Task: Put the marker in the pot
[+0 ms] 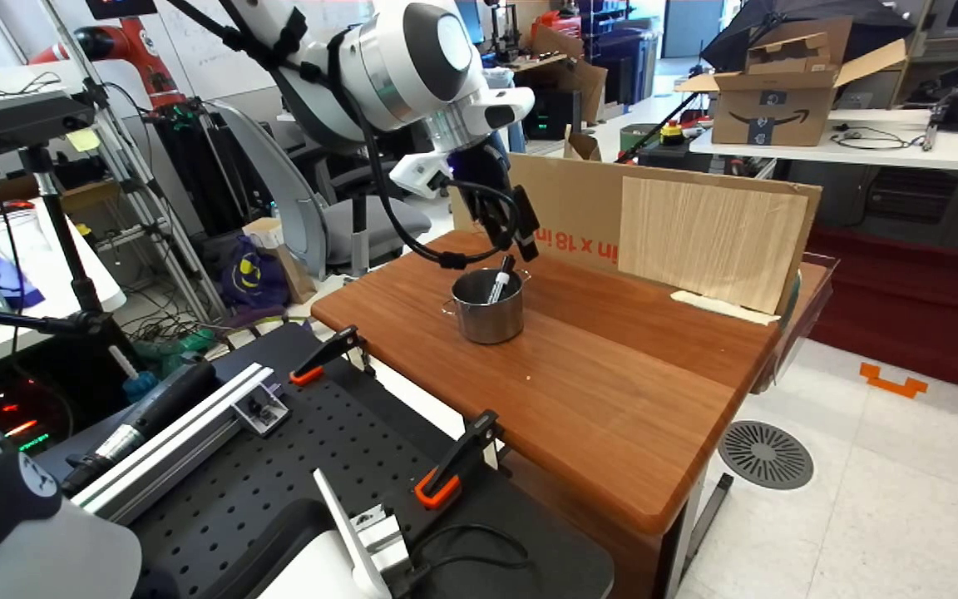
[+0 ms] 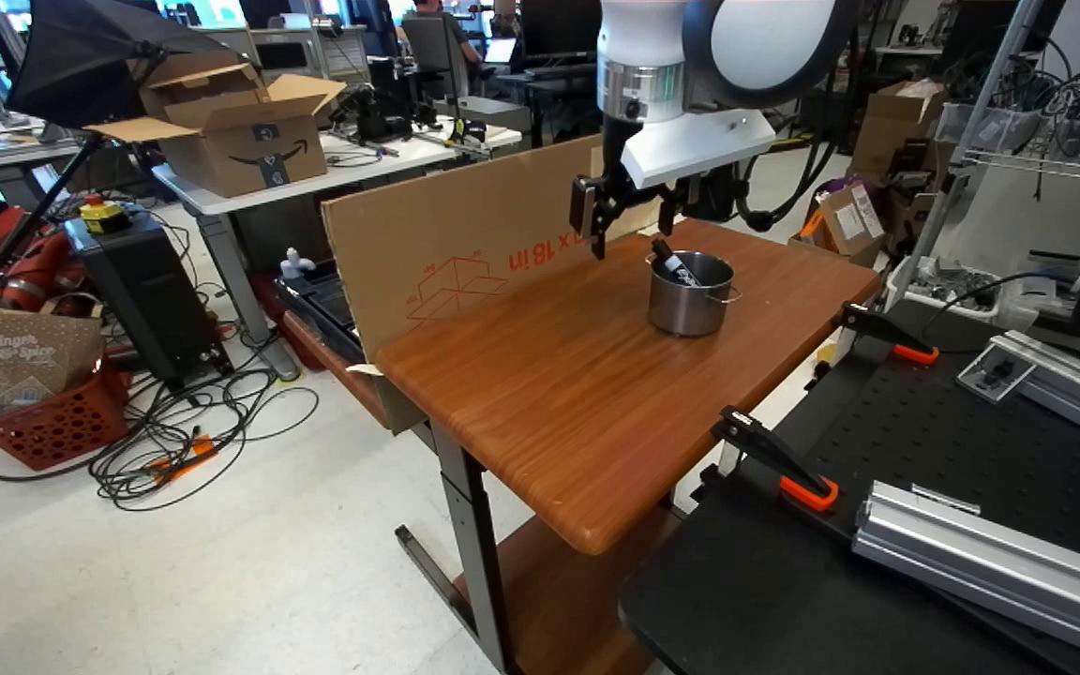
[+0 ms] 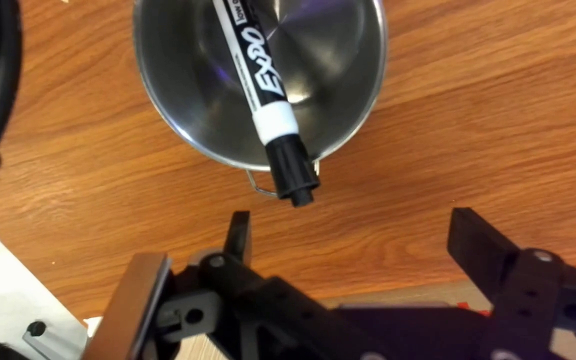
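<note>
The pot is a small silver-grey metal saucepan standing upright on the brown table, in both exterior views (image 1: pixel 487 323) (image 2: pixel 685 311) and the wrist view (image 3: pixel 350 112). The black and white marker (image 1: pixel 498 287) (image 2: pixel 678 265) (image 3: pixel 260 80) leans inside the pot, tilted. Its black cap end rests over the rim and sticks out above a wire side handle. My gripper (image 1: pixel 527 249) (image 2: pixel 632 244) (image 3: pixel 350 215) is open, with its fingers wide apart and nothing between them. It hangs above the table beside the pot's rim, at the cap end, apart from both marker and pot.
A tall cardboard sheet (image 1: pixel 566 225) (image 2: pixel 465 267) stands along the table's far edge, with a wood-patterned panel (image 1: pixel 712 241) against it. Two black and orange clamps (image 1: pixel 456 466) (image 2: pixel 774 455) sit along the near side. A black cable (image 1: pixel 396 220) loops beside the gripper.
</note>
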Controlling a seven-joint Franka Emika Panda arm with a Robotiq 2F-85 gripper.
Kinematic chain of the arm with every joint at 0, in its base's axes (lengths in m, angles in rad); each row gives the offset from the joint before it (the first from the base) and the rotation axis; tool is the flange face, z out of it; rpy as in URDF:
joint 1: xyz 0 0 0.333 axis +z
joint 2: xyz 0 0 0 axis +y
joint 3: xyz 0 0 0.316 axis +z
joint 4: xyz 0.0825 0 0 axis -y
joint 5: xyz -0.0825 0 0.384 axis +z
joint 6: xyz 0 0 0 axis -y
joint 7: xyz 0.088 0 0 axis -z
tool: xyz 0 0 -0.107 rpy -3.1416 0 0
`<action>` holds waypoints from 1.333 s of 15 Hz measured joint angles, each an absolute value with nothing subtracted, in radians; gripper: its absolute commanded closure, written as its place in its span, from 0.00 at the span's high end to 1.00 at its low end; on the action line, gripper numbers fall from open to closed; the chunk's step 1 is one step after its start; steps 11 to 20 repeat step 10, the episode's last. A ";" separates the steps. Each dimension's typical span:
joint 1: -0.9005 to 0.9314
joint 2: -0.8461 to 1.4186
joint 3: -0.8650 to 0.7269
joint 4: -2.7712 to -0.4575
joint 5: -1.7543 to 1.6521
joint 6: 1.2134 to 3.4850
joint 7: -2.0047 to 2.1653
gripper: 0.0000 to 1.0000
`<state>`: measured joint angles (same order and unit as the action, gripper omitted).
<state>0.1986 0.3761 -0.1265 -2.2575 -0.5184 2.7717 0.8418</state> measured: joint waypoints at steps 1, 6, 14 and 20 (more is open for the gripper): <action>0.201 0.374 -0.127 -2.258 -0.518 2.772 0.842 1.00; 0.213 0.315 -0.113 -2.296 -0.481 2.770 0.806 1.00; 0.217 0.313 -0.119 -2.302 -0.476 2.770 0.799 1.00; 0.217 0.313 -0.119 -2.302 -0.476 2.770 0.799 1.00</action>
